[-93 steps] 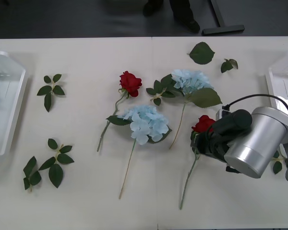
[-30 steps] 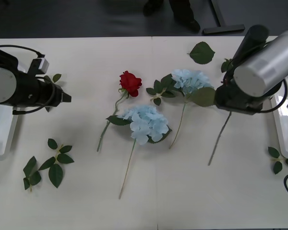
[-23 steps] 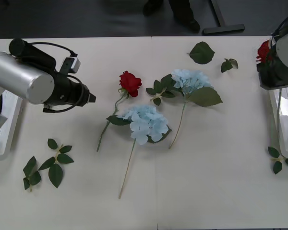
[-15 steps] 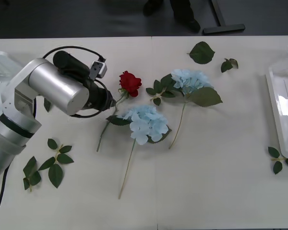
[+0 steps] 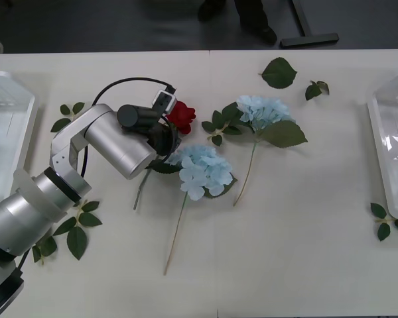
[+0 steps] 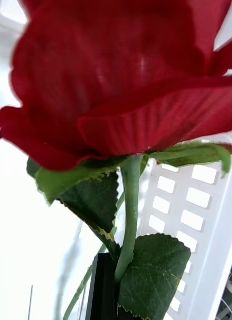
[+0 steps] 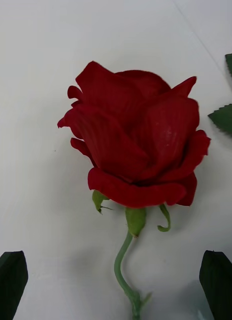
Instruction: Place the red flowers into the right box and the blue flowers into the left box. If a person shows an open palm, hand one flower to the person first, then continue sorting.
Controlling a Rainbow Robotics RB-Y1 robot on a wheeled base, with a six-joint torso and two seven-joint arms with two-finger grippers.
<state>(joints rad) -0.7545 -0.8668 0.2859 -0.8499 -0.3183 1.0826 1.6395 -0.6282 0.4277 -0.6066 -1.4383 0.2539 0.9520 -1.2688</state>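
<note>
The red rose [image 5: 181, 115] on the bench [image 5: 305, 232] is lying with its bloom toward the far edge and its green stem running back toward the robot and slightly to its left. In the left wrist view this rose [image 7: 138, 145] is showing layered dark red petals, green sepals and a curved stem. The left tool [image 5: 164, 139] is hovering just over the stem below the bloom, its black fingers [image 7: 10, 277] spread wide on either side, gripping nothing.

The right tool [image 6: 108, 295] is clamping the stem of a second red rose [image 6: 126, 85], with serrated green leaves, beside the slotted wall of the right box [image 6: 196, 200]; this white box [image 5: 393, 146] is sitting at the bench's right edge.

Two pale blue flowers [image 5: 200, 171] are lying near the middle of the white bench, with loose leaves [image 5: 71, 225] scattered around. The left box [image 5: 6, 139] is sitting at the left edge, and dark floor is showing beyond.
</note>
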